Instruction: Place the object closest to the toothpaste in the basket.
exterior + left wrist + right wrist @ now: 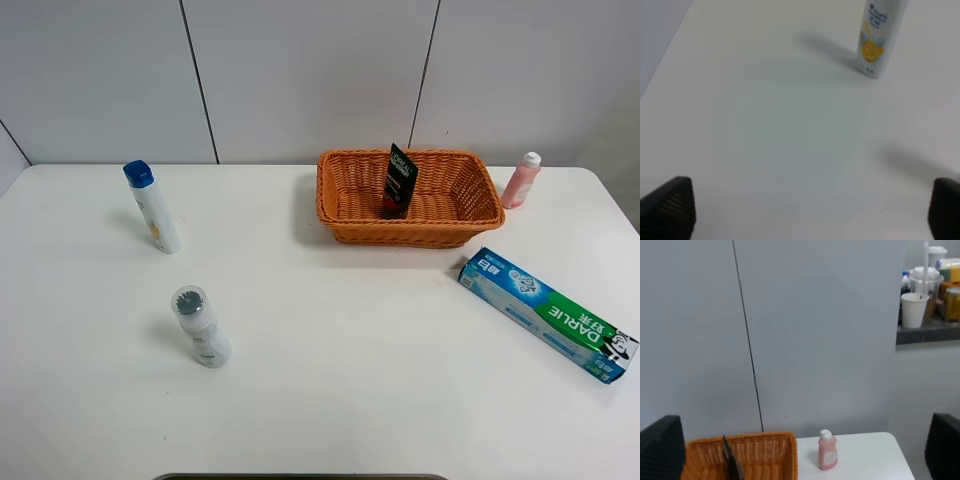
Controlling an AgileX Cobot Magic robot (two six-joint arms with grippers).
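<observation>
While neither arm is seen in the high view, both pincers are shown by their wrist cameras as spread wide and holding nothing: the left pincer (810,210) hangs over bare table (330,340) near the blue-capped bottle (153,207), and the right pincer (805,450) is raised and aimed toward the wall behind the basket (408,197).

Taking the toothpaste (546,313) as landmark, the pink bottle (521,180) is judged the closest loose object; it stands upright on the table behind the toothpaste's near-basket end, just beside the basket's right rim but apart from it. The black tube (398,181) is already inside the basket, and the blue-capped bottle and the grey-capped bottle (200,326) lie far off on the other side of the basket.

From the right pincer the pink bottle lies ahead and below, slightly to one side of centre in the right wrist view. Its long axis is vertical, so a sideways grasp around the body is judged suitable. The right arm is judged much the nearer; the left would have to cross the whole table.
</observation>
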